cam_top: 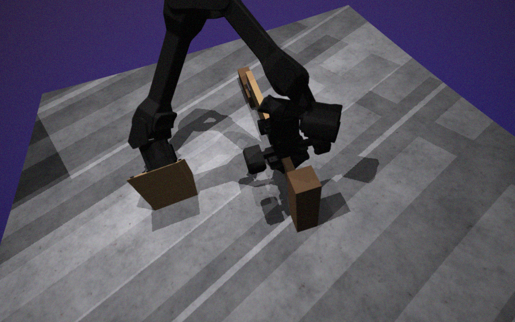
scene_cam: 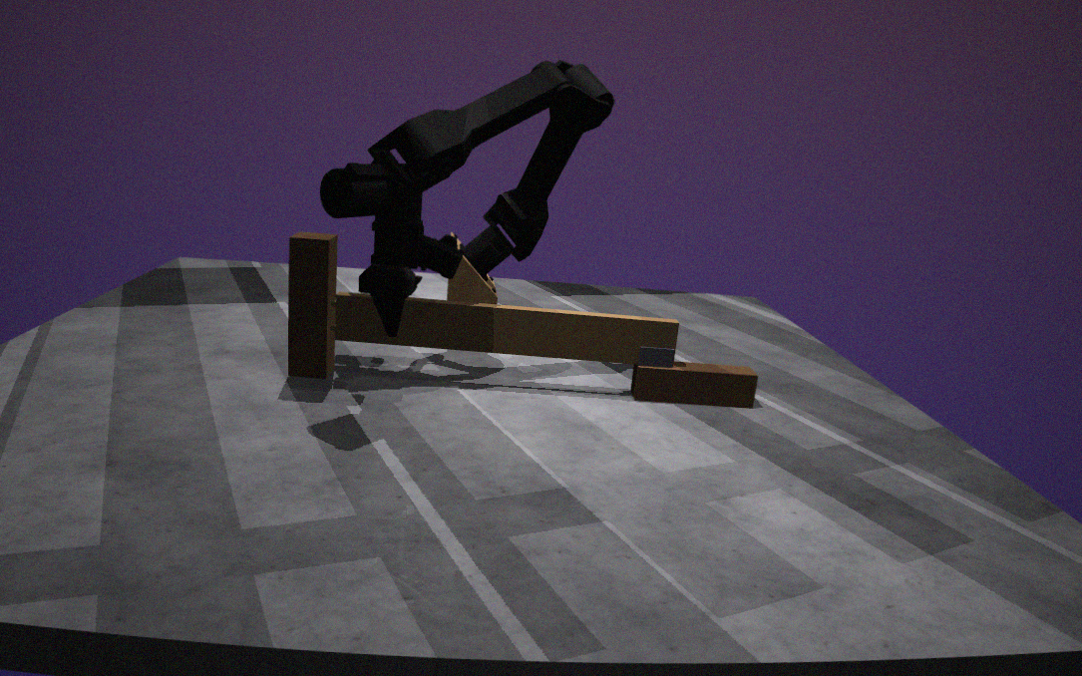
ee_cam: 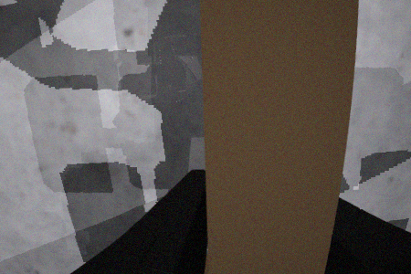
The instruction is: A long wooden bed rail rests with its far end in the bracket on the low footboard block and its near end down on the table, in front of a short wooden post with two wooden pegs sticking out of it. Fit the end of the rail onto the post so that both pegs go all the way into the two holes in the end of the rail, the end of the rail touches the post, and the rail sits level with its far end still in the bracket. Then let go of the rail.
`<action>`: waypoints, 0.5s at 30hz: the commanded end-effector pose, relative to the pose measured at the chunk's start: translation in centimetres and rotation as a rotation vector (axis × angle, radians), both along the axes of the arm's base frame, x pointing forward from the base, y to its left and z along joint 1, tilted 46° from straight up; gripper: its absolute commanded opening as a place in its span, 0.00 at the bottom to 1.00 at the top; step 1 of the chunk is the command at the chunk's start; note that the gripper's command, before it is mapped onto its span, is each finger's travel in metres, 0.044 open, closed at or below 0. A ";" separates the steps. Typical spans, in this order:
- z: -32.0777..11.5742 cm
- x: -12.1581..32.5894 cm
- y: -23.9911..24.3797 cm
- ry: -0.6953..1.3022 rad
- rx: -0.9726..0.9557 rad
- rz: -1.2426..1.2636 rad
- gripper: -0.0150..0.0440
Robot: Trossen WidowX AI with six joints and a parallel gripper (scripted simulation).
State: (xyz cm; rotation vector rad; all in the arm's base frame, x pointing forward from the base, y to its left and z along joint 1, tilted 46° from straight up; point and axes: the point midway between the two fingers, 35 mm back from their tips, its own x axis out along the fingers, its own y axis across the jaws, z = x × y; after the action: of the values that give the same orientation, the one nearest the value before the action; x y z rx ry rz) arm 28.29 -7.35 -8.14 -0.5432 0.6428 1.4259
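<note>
Overhead, I see the claw [cam_top: 285,159] [scene_cam: 392,323] [ee_cam: 236,182] over the post end of the bed rail [cam_top: 257,93] [scene_cam: 561,331] [ee_cam: 279,102], its body hiding much of the rail. The wooden post [cam_top: 307,200] [scene_cam: 311,306] stands upright on the bench [cam_top: 391,240] [scene_cam: 654,570] [ee_cam: 82,121]. A wedge-shaped wooden piece [cam_top: 165,185] [scene_cam: 471,283] sits apart from the rail, at the foot of the arm [cam_top: 251,35] [scene_cam: 503,105].

Exterior view: rail raised off the bench between post and footboard block [scene_cam: 696,386]. Its near end is at the post's side, touching or nearly so; I cannot tell which. Peg depth not readable. The far end sits at the grey bracket [scene_cam: 656,356] on the block.

Wrist view: claw pinching the rail, one dark finger on either side of the brown board.
</note>
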 end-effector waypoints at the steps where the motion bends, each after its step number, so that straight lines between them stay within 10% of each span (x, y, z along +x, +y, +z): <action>1: -0.1 0.1 -0.4 -0.005 -0.006 -0.003 0.25; 15: -0.3 0.1 -0.7 -0.005 -0.006 -0.003 0.25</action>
State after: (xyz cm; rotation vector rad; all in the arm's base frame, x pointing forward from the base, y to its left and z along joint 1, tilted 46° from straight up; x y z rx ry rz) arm 28.26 -7.65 -8.45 -0.5434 0.6430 1.4258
